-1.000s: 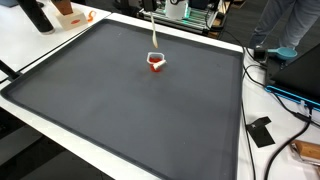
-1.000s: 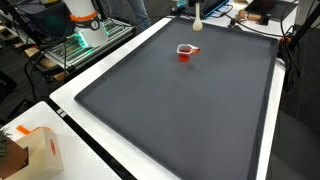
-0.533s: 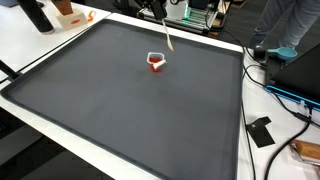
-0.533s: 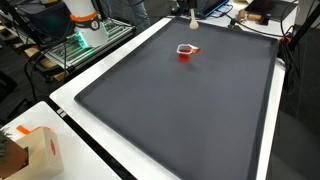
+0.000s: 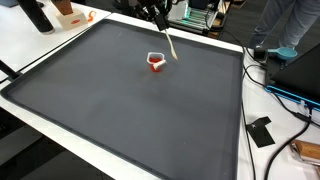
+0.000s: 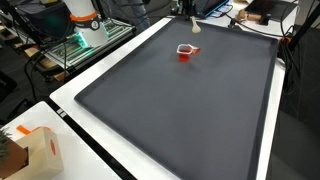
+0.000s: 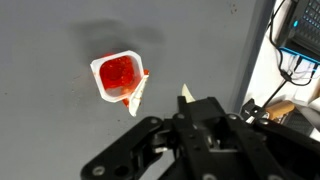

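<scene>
Above the far part of the dark mat (image 5: 120, 110), in an exterior view, my gripper (image 5: 155, 12) hangs close to the top edge of the picture; its fingers are clamped on a pale wooden stick (image 5: 168, 42), which slants down toward the mat; the lower end of the stick is just beside a small white cup (image 5: 155, 62) with red content, on its right in the picture; whether they touch I cannot tell. In an exterior view the stick (image 6: 193, 24) shows over the far border of the mat (image 6: 180, 110), and the cup (image 6: 185, 50) stands near it on the mat; my gripper is almost cut off there. In the wrist view my gripper (image 7: 187, 108) is black and fills the lower part; a pale tip of the stick (image 7: 185, 94) comes out between the fingers; the cup (image 7: 118, 76) stands upright on the grey mat, up and to the left; a pale sliver (image 7: 138, 98) lies against its rim; if it belongs to the stick I cannot tell.
</scene>
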You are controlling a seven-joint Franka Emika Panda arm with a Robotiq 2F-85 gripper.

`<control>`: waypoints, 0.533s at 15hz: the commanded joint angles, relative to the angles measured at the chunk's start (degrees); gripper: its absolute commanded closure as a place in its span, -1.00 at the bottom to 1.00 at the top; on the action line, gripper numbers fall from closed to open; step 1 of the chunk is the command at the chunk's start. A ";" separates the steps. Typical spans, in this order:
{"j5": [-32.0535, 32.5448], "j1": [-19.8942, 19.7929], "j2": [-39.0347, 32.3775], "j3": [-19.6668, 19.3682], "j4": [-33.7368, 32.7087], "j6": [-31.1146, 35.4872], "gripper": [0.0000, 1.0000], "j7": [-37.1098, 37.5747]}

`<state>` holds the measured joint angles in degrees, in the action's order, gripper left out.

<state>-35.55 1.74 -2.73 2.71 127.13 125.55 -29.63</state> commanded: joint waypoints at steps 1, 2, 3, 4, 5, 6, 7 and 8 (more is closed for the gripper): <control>-4.67 -0.28 -0.27 0.22 2.20 2.92 0.88 -4.45; -5.28 -0.25 -0.45 0.26 2.52 3.41 0.88 -5.07; -5.93 -0.23 -0.68 0.29 2.80 4.23 0.88 -5.46; -7.61 -0.22 -1.03 0.41 3.06 6.12 0.88 -6.62; -8.77 -0.25 -1.32 0.51 3.14 6.61 0.88 -7.47; -9.38 -0.17 -1.75 0.63 3.33 7.50 0.88 -8.04; -10.51 -0.16 -2.11 0.78 3.46 8.21 0.88 -9.13; -10.92 -0.15 -2.53 0.87 3.50 8.44 0.88 -9.57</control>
<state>-43.33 1.77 -4.58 2.98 129.45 131.74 -36.15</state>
